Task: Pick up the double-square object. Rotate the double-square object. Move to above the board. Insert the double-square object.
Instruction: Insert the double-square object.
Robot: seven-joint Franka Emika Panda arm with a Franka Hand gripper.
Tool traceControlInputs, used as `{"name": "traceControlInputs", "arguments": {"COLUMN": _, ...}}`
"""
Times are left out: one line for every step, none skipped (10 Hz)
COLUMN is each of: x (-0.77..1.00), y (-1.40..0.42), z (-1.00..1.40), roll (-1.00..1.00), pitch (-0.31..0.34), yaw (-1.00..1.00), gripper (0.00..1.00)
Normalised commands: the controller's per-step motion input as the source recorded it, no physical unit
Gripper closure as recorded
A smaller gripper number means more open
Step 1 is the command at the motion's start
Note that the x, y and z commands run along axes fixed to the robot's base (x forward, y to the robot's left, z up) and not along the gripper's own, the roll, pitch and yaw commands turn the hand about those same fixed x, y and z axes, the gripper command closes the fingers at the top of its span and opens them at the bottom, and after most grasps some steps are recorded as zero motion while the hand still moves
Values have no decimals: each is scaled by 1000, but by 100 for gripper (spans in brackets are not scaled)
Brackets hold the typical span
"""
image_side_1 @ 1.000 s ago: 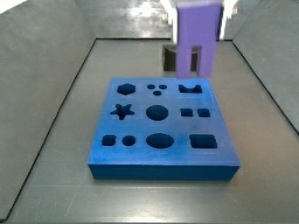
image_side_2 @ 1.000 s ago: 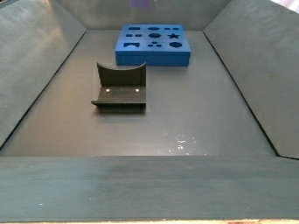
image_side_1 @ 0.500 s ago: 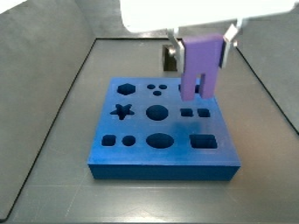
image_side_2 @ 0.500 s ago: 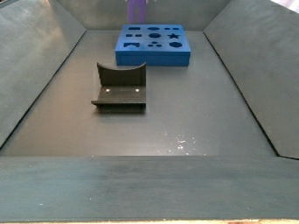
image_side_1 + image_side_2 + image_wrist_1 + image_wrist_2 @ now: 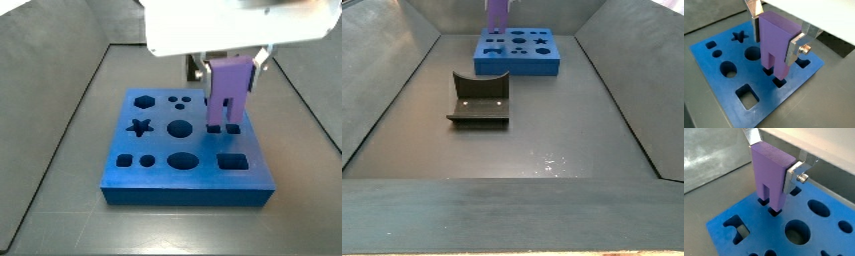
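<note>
In a side view the dark holder (image 5: 478,101) sat nearest on the grey surface (image 5: 543,150), well apart from the board (image 5: 517,52) farther back. The block (image 5: 497,17) stood upright over the board's far left part in that view.

In both wrist views the gripper (image 5: 776,31) had its jaws pinching the block (image 5: 775,45) on two opposite faces, one silver finger (image 5: 796,44) pressed flat against its side. The block hung upright, its lower end split into two legs. Those legs reached down toward a pair of small square cutouts (image 5: 775,78) in the board (image 5: 724,91); the leg tips were still above the openings.

From a side view the gripper (image 5: 231,62) stood over the board's (image 5: 186,186) right half, the block (image 5: 229,93) above the paired square holes (image 5: 223,128). A star cutout (image 5: 138,127) lay on the left, a larger square hole (image 5: 234,160) nearer the front edge.
</note>
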Motion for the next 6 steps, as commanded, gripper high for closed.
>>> {"name": "traceControlInputs", "arguments": {"x": 0, "y": 0, "z": 0, "roll": 20, "pitch": 0, "yaw": 0, "gripper": 100}}
{"name": "traceControlInputs", "arguments": {"x": 0, "y": -37, "z": -337, "roll": 129, "pitch": -20, "yaw": -111, "gripper": 100}}
{"name": "traceControlInputs", "arguments": {"x": 0, "y": -89, "z": -491, "roll": 414, "pitch": -20, "yaw": -240, "gripper": 100}}
{"name": "traceControlInputs", "arguments": {"x": 0, "y": 0, "z": -131, "roll": 109, "pitch": 0, "yaw": -146, "gripper": 100}}
{"name": "traceControlInputs", "arguments": {"x": 0, "y": 0, "z": -31, "roll": 0, "pitch": 0, "yaw": 0, "gripper": 100}}
{"name": "traceControlInputs", "arguments": {"x": 9, "y": -43, "z": -137, "roll": 0, "pitch": 0, "yaw": 0, "gripper": 100}}
